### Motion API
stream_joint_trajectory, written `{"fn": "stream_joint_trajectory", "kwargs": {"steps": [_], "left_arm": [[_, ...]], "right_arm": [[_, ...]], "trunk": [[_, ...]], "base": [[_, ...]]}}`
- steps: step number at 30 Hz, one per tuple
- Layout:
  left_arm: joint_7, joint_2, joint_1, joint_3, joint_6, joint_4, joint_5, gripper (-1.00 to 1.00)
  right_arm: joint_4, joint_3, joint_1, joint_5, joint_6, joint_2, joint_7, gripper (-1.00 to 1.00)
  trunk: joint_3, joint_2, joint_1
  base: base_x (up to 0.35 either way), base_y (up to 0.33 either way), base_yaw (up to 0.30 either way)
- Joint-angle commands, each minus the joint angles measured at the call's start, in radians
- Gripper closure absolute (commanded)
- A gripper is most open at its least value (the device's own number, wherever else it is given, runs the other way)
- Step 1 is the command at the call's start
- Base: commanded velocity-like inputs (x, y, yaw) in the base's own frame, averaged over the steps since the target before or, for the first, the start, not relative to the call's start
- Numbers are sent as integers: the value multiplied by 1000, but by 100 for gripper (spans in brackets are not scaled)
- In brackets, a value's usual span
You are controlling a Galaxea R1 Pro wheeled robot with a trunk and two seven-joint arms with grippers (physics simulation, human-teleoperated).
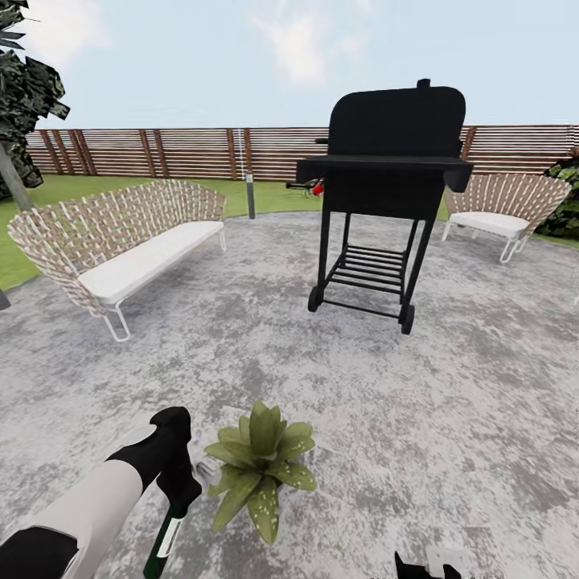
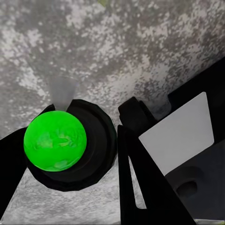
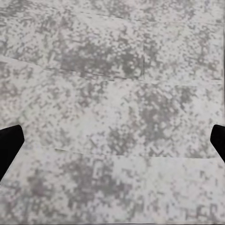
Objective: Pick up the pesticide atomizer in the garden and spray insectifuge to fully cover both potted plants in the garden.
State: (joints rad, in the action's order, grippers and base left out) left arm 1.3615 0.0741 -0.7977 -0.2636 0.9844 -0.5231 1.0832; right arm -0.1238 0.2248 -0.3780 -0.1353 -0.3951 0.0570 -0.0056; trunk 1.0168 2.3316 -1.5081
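Note:
My left gripper (image 1: 178,482) is shut on the pesticide atomizer (image 1: 165,537), a slim dark-green bottle with a white label that hangs below the fingers at the bottom left of the head view. Its pale trigger head (image 1: 207,466) points at a potted plant (image 1: 257,465), a rosette of broad speckled light-green leaves on the stone patio (image 1: 450,418) just right of the gripper. In the left wrist view the atomizer (image 2: 56,140) appears end-on as a bright green disc in a black ring, with a faint grey cone (image 2: 63,91) beyond it. My right gripper (image 3: 112,145) hangs open over bare patio, low at the head view's bottom edge (image 1: 426,567).
A black wheeled grill (image 1: 386,185) stands mid-patio beyond the plant. A wicker sofa (image 1: 121,233) is at the left and a wicker chair (image 1: 503,205) at the far right. A slatted wooden fence (image 1: 201,153) and lawn close the back.

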Motion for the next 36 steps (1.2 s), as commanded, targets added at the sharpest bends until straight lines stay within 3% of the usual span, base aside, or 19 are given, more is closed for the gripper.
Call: {"fn": "stream_joint_trajectory", "kwargs": {"steps": [1,12,23,36], "left_arm": [[10,1,0,-5,10,-2,6,100],[9,6,7,-5,10,-1,6,100],[7,4,11,-5,8,-12,6,100],[6,0,30,-6,8,-2,6,100]], "right_arm": [[1,8,-1,-10,-4,0,-1,-100],[1,8,-1,-10,-4,0,-1,-100],[1,8,-1,-10,-4,0,-1,-100],[2,8,-1,-10,-4,0,-1,-100]], "trunk": [[1,0,0],[1,0,0],[1,0,0],[1,0,0]], "base": [[25,95,-281],[-24,18,-63],[-86,149,0],[137,1,0]]}}
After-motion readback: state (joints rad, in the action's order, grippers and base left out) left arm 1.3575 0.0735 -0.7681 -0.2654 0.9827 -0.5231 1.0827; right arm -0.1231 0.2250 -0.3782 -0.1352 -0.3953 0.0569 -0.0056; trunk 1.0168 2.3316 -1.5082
